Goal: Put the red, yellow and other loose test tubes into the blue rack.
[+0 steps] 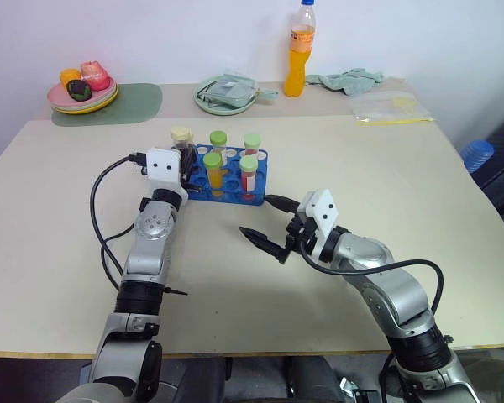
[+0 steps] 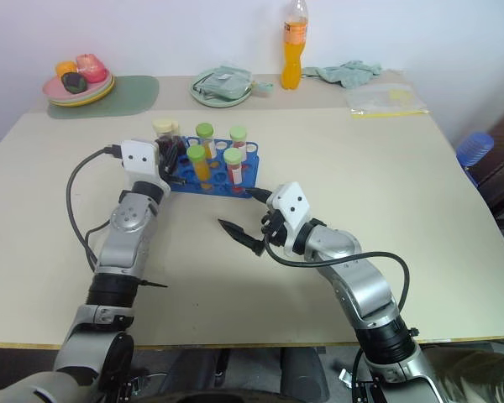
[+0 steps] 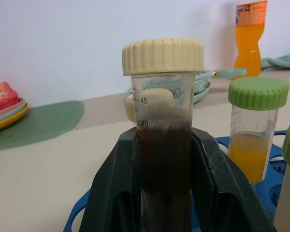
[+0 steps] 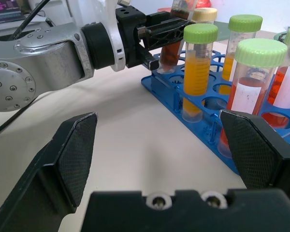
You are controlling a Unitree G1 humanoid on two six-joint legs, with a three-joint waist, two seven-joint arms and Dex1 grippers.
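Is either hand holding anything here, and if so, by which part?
The left hand grips the dark brown tube by its body, below the cream cap, at the blue rack. The right hand is open, holding nothing.

Rack (image 1: 228, 191) bright blue w/ grid of round holes. Tube in left claw (image 3: 165, 193): dark brown liquid, cream ribbed cap, black scale marks; claw fingers black. Other tubes (image 4: 199, 72): green caps, orange-yellow or red liquid, one w/ white label. Desk (image 1: 361, 168) pale beige. Bottle (image 1: 299, 50) orange, blue cap. Right claw (image 1: 266, 225) black, textured pads.
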